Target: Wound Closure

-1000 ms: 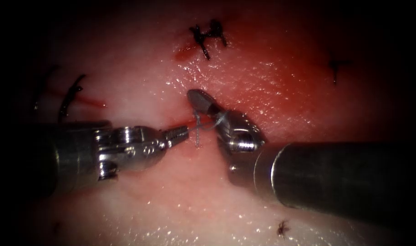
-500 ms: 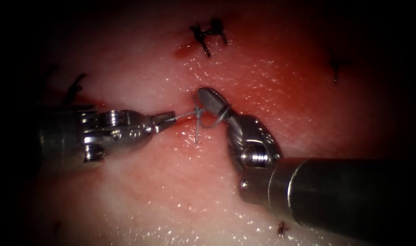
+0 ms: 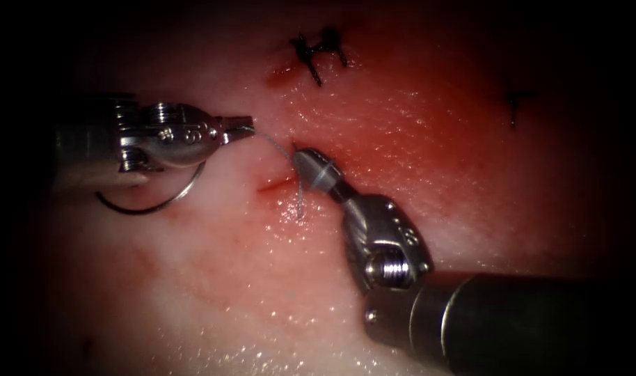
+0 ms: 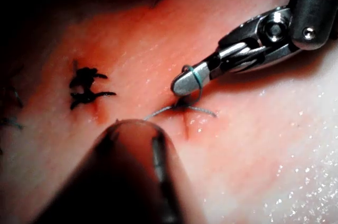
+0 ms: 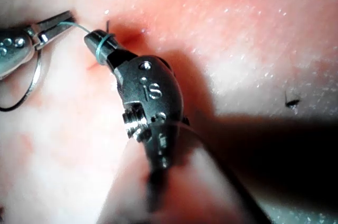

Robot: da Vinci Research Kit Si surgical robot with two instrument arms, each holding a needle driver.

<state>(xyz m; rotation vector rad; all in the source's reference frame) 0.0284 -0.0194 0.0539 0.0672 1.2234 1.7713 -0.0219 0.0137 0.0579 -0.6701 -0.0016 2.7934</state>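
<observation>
Endoscope view: left claw (image 3: 245,126) pinches the thread (image 3: 276,145) just left of the cut (image 3: 276,184); the needle (image 3: 154,202) hangs just below it, not on the tissue (image 3: 227,292). The right claw (image 3: 305,162), pressed together, carries a thread loop around it. Thread looks thin, limp, probably slippery; grip it near the knot.

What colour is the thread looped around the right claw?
Pale blue-green thread on the right claw; right wrist view shows it best.

Two hands: left hand (image 3: 247,125), right hand (image 3: 305,163). One curved needle (image 3: 154,202), one thread (image 3: 276,145), one open cut (image 3: 276,184), several dark finished stitches (image 3: 318,52) (image 3: 516,101).
</observation>
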